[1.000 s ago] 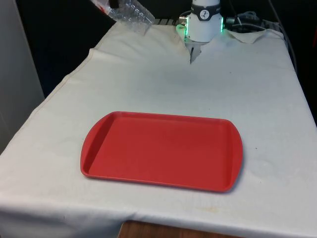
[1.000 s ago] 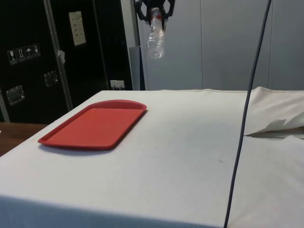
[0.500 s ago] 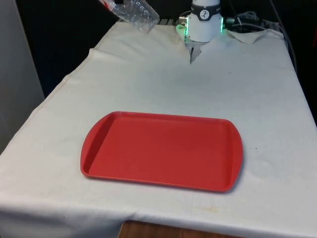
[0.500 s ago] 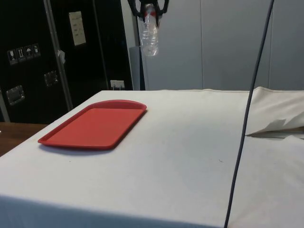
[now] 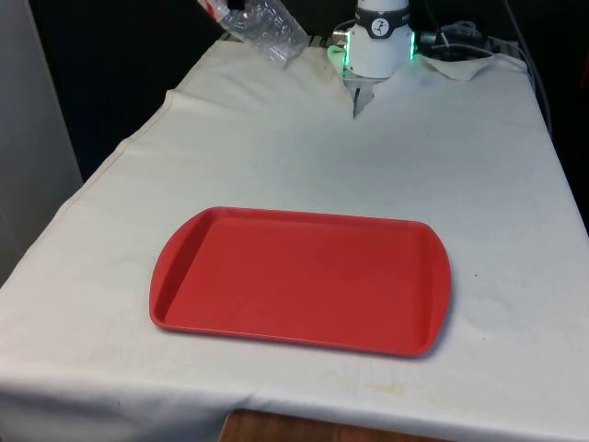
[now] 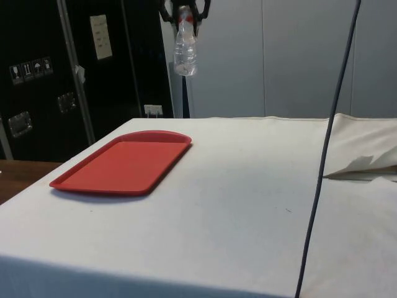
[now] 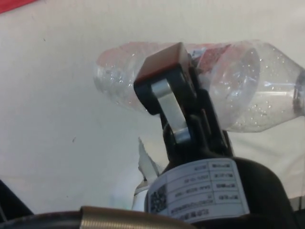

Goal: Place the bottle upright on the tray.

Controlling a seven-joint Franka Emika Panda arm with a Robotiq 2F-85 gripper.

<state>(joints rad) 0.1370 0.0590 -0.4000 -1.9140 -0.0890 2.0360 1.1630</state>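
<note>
A: What covers the table?

B: A white cloth (image 5: 276,157), lightly creased. Near the far end it has a short slit (image 5: 355,99), and in the side view 1 fold (image 6: 363,167) lifts off the surface.

A: Any bare table?

B: A strip of brown wood (image 5: 294,429) under the cloth's near edge.

A: And around it?

B: Dark cabinets (image 6: 37,93) with a pale paper sheet (image 6: 100,36) stuck on 1 door and small stickers (image 6: 28,68) on another. Light grey wall panels (image 6: 298,56) stand beside them. A black cable (image 6: 329,149) hangs down across the side view. Loose cables (image 5: 460,39) lie at the table's far end.
</note>
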